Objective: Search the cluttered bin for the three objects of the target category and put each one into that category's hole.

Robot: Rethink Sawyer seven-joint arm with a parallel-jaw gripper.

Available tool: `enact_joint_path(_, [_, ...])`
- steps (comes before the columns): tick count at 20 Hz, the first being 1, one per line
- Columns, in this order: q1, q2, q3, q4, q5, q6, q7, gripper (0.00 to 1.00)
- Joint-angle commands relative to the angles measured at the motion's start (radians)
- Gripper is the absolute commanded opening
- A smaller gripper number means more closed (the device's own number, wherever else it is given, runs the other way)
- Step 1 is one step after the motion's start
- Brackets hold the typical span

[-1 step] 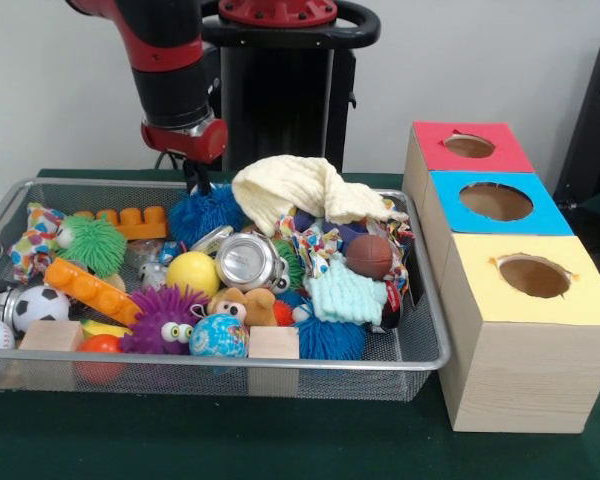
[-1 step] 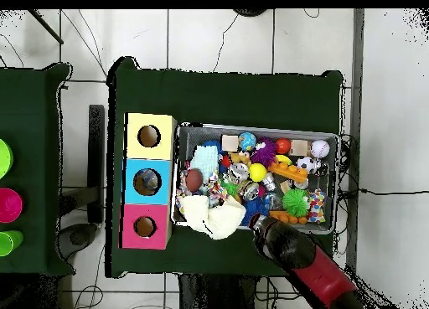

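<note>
Gripper (image 1: 196,182): I hold it low at the back rim of the wire bin (image 1: 420,356), touching the blue fuzzy ball (image 1: 202,213); I cannot tell how its jaws stand. Target category unknown to me; the clutter fills that bin, with the three-hole box (image 1: 510,300) just beside it for drop-off.

Soft, even room light falls on my table (image 1: 280,450) from above, with only faint shadows under the mesh bin (image 1: 420,350). A small glare shows on the silver can (image 1: 248,262). Fine detail looks slightly blurred.
</note>
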Motion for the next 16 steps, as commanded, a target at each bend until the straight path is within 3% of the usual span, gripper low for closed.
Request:
enact_joint_path(1, [0.013, -0.022, 0.072, 0.024, 0.005, 0.051, 0.17, 0.0])
enact_joint_path(7, [0.052, -0.107, -0.026, -0.147, -0.027, 0.276, 0.058, 0.0])
enact_joint_path(11, [0.061, -0.107, -0.063, -0.218, -0.05, 0.387, 0.037, 0.0])
enact_joint_path(16, [0.051, -0.091, -0.053, -0.256, -0.075, 0.427, 0.035, 0.0])
